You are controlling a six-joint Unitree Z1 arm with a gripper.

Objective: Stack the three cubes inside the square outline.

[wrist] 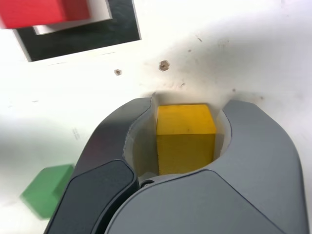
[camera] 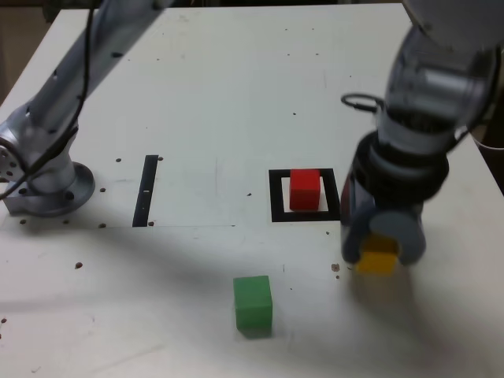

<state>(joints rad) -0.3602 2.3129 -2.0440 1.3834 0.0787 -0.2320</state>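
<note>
Nearest the exterior view's camera, the green cube [camera: 253, 303] is sitting alone on the white desk [camera: 197, 118], well clear of everything else. Just beyond it, toward the exterior view's right, the tool [camera: 383, 250] is standing over the yellow cube [wrist: 185, 136]; the wrist view is showing its two dark jaws hugging the cube's sides, so I am judging them closed on it, though a sliver of gap on one side is leaving me unsure how firm the hold is. To do this step well, I would say the grip wants to be square on the cube before any lifting, then a straight rise high enough to clear the red cube [camera: 305, 189], which is sitting farther back inside the square outline [camera: 276, 197], and a level, centred lowering onto its top. Farther toward the exterior view's left a thin black strip [camera: 146, 190] is lying on the desk. I am seeing no brand, label or readable writing anywhere.
</note>
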